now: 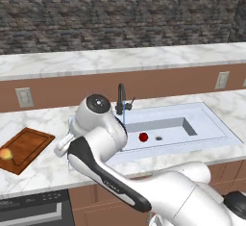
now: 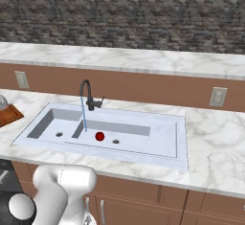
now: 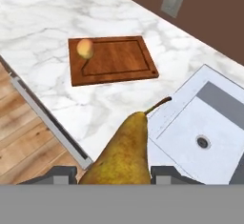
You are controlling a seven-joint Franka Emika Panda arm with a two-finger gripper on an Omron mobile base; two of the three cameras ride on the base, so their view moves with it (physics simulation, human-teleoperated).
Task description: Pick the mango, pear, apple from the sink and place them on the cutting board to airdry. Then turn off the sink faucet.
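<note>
Mango [image 1: 6, 154] on cutting board [image 1: 26, 148], apple [image 1: 143, 137] in sink [image 1: 211, 124], faucet [image 1: 121, 100] running

White marble counter [image 1: 48, 167], cutting board [image 1: 25, 148] lying on it, sink [image 1: 211, 124] set in

I count three fruits: one mango [image 3: 85, 49], one pear [image 3: 125, 152], one apple [image 1: 143, 137]. One cutting board [image 3: 114, 60]. One sink [image 2: 158, 142] with two basins, a drain in each. One sink faucet [image 2: 86, 95]. I see two wall outlets [image 1: 24, 97] [image 1: 221, 80]. One counter [image 3: 52, 23].
</note>
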